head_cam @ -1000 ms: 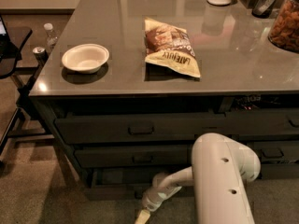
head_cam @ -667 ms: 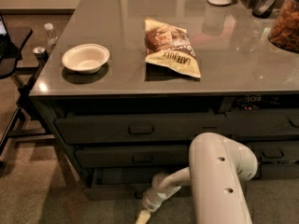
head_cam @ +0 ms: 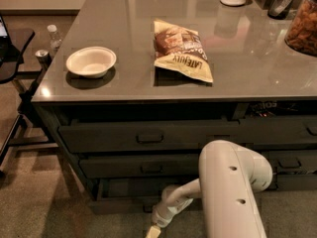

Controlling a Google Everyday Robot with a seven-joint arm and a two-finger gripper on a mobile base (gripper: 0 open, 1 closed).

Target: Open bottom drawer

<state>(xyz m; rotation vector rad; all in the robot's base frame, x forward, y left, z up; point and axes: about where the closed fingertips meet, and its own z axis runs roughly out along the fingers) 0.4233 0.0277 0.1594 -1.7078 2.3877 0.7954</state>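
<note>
the robot's gripper (head_cam: 153, 230) hangs low at the near edge, just in front of the handle of the bottom drawer (head_cam: 119, 204), the slim lowest front of the left stack, which stands part-way out with a dark strip of interior showing; the gripper is not clasped on the handle. the pull looks under way, and the next move likely calls for a straight, level draw toward the near side. on the counter (head_cam: 109, 19) a white bowl (head_cam: 91, 62) sits empty, while a jar (head_cam: 303, 24) at far right holds brown snacks.
</note>
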